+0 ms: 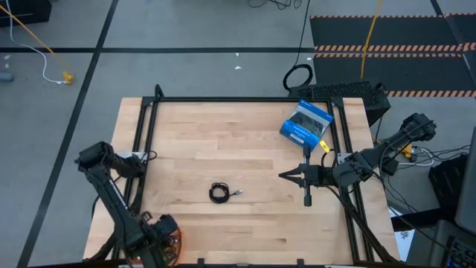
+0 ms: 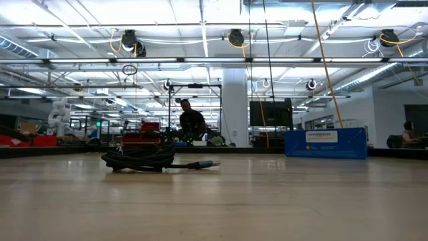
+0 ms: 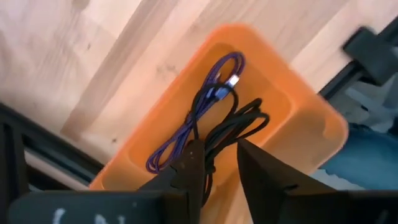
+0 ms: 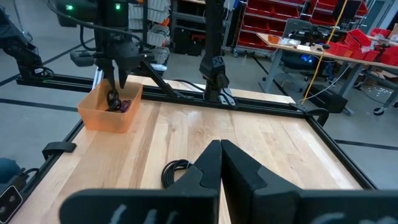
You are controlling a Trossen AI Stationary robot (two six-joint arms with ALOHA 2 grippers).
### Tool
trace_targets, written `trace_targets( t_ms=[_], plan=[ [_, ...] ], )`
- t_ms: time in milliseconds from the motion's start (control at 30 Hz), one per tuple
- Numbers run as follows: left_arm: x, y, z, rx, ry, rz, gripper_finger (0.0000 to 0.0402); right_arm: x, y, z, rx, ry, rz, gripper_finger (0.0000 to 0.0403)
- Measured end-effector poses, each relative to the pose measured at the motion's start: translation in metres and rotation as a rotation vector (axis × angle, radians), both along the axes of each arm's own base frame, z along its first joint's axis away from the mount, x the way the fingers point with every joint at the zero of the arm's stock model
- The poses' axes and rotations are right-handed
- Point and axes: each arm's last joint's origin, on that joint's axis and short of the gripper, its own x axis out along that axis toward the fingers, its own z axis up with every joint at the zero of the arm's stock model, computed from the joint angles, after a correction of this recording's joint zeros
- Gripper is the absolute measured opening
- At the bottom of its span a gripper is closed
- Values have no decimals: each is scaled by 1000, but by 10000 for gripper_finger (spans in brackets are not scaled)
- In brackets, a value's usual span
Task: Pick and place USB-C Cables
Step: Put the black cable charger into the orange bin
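Blk cable [image 1: 219,193], tight round coil.

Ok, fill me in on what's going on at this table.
The robot is sorting USB-C cables into an orange bin at the table's near-left corner. The left pincer is over the bin, its fingers around a loose black cable; a purplish-blue cable already lies inside. One coiled black cable is on the wooden table, mid-table. The right pincer hangs shut, pointing toward that coil. A blue packaged box sits untouched at the far right.
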Motion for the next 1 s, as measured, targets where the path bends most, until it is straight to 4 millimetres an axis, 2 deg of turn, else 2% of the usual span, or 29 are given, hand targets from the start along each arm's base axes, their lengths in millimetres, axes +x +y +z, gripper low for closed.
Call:
trace_targets(
  t_ms=[367,633,767,1000],
  plan=[
    [23,48,43,-103,-123,-174,47,0,0,-1,-41,8,7,2],
    [30,97,79,-219,-223,-322,12,-1,0,-2,-70,26,11,2],
    [30,117,89,-231,-250,-402,4,-1,0,-2,-83,27,14,2],
    [27,144,95,-187,-196,-542,3,-1,0,-2,-144,30,26,2]
  ],
)
